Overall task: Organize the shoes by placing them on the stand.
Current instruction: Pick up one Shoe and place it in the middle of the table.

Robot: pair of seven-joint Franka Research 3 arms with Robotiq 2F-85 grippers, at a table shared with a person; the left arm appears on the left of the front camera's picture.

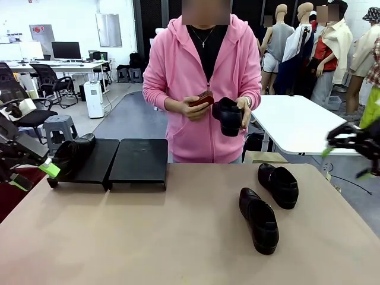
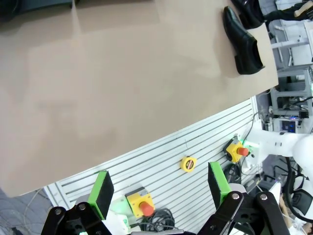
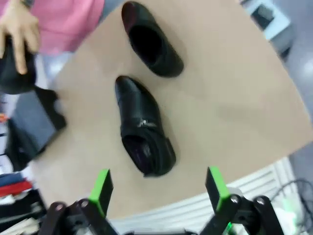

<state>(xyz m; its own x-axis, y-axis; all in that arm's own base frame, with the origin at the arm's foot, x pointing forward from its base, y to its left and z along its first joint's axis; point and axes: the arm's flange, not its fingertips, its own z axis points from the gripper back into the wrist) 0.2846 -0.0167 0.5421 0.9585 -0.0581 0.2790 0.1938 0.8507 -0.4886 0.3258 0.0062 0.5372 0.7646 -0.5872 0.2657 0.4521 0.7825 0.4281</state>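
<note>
Two shoes are noted on the bench [image 1: 148,237], right of centre: the nearer shoe [image 3: 143,126] and the farther shoe [image 3: 151,40], close but apart. A third shoe [image 1: 74,153] sits on the left section of the stand [image 1: 139,160]. A fourth shoe [image 1: 227,116] is held in the person's hand [image 1: 244,110].

Fingers of the right gripper [image 3: 157,188] are spread wide, with nothing held. The nearer shoe lies ahead of them, its long axis crosswise to their closing line. The left gripper [image 1: 34,176], equally wide and empty, is well apart. The right arm is judged nearer.
</note>
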